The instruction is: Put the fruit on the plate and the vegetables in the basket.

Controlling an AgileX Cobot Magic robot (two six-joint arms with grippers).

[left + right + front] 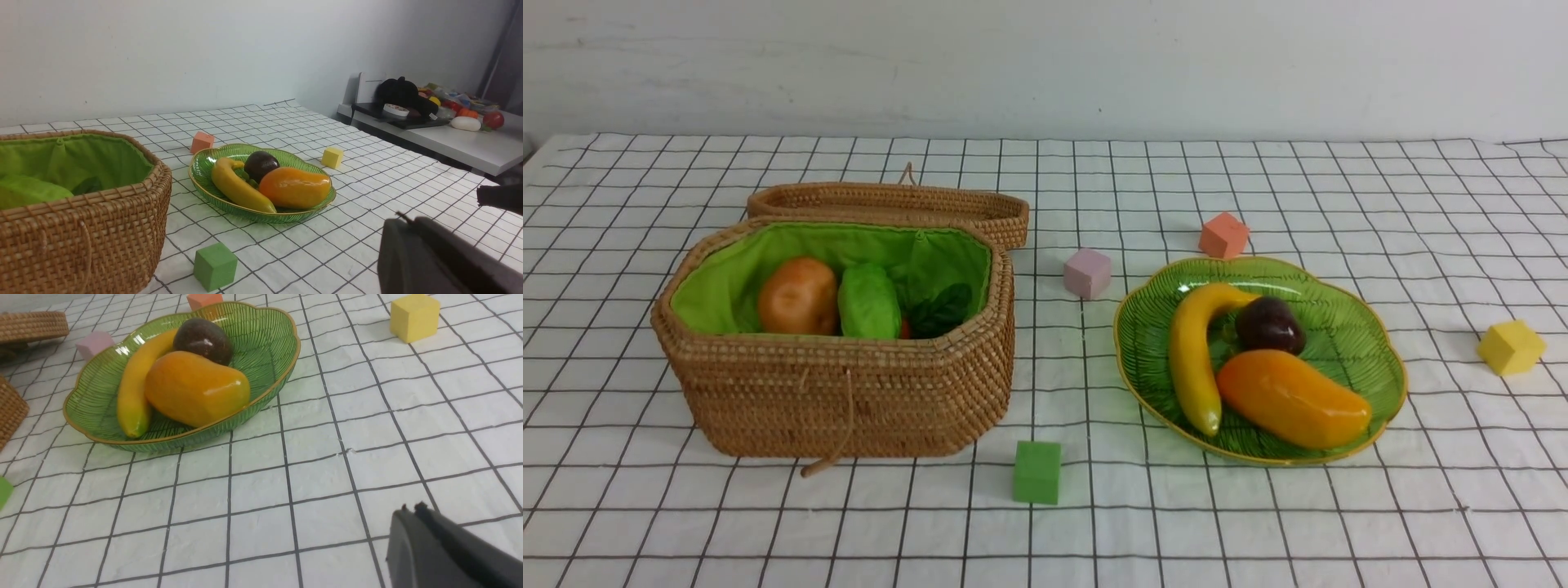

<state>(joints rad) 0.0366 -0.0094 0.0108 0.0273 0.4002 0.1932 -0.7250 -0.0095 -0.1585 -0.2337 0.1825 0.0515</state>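
Both grippers, left (408,222) and right (410,509), are pressed together, empty, nearer than the plate (1372,371). On the plate lie a banana (1191,359), mango (1290,398) and mangosteen (1268,325). Left of the plate, the basket (849,392) holds a potato (798,296) and green vegetable (868,302).

Pink cube (1087,273), orange cube (1223,235), yellow cube (1511,347), green cube (1037,472) on checked cloth (1339,523)
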